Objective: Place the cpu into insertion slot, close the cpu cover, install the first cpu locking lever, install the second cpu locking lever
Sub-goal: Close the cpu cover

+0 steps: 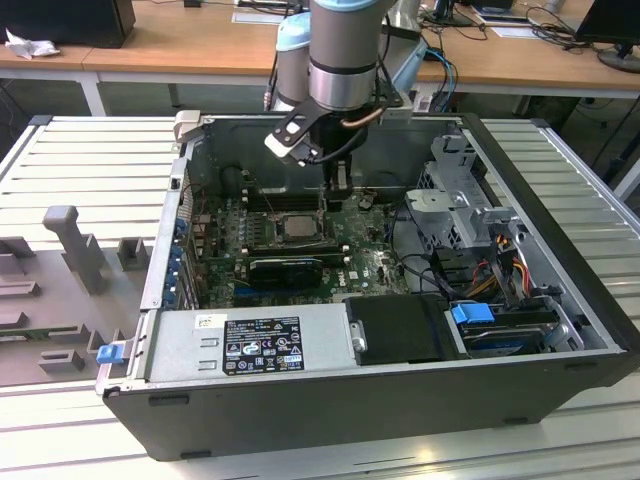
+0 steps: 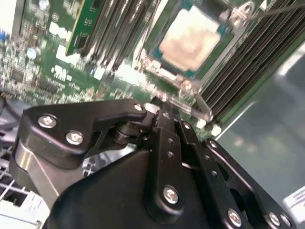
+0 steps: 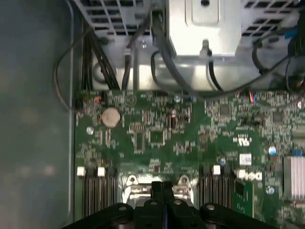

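Note:
The cpu [image 2: 190, 38] is a pale square chip lying flat in the insertion slot [image 1: 297, 226] on the green board. The silver cpu cover [image 2: 159, 69] lies down around it as a frame. A thin silver locking lever [image 2: 193, 109] runs along the socket's near edge. My gripper [image 2: 161, 104] hangs just off that edge with its black fingers [image 3: 157, 188] pressed together, tips at or touching the lever rod, nothing seen between them. In the exterior view the gripper [image 1: 340, 182] stands inside the case, just behind the socket. Another lever wire [image 2: 267, 10] shows at the socket's far side.
Long black memory slots [image 2: 248, 62] flank the socket on both sides. A black card [image 1: 285, 268] sits in front of it. A metal drive cage [image 1: 465, 205] and cables [image 1: 500, 265] fill the exterior view's right. The power supply [image 1: 250, 340] lies along the front.

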Action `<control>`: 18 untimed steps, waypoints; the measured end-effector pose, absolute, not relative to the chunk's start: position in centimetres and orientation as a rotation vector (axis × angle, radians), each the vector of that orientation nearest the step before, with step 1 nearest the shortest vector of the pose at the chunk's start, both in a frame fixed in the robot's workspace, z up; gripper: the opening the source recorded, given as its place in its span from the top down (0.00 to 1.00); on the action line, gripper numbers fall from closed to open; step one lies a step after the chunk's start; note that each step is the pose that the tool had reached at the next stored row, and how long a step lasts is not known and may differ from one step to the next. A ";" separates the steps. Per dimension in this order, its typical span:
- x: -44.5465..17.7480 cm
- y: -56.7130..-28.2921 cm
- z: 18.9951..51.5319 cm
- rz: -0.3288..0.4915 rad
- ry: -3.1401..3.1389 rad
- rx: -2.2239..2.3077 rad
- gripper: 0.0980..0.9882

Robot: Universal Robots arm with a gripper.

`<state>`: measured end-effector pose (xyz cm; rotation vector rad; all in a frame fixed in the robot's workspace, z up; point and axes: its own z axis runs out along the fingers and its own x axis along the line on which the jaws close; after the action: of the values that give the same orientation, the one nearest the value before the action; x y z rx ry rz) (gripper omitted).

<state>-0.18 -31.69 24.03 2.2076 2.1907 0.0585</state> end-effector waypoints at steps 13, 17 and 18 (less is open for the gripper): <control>-3.4 -31.7 22.6 0.059 2.198 2.201 0.99; -4.0 -31.7 22.6 0.059 2.198 2.201 0.99; -4.0 -31.7 22.6 0.059 2.198 2.201 0.99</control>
<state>-4.03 -31.69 22.62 2.2010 2.1980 0.0594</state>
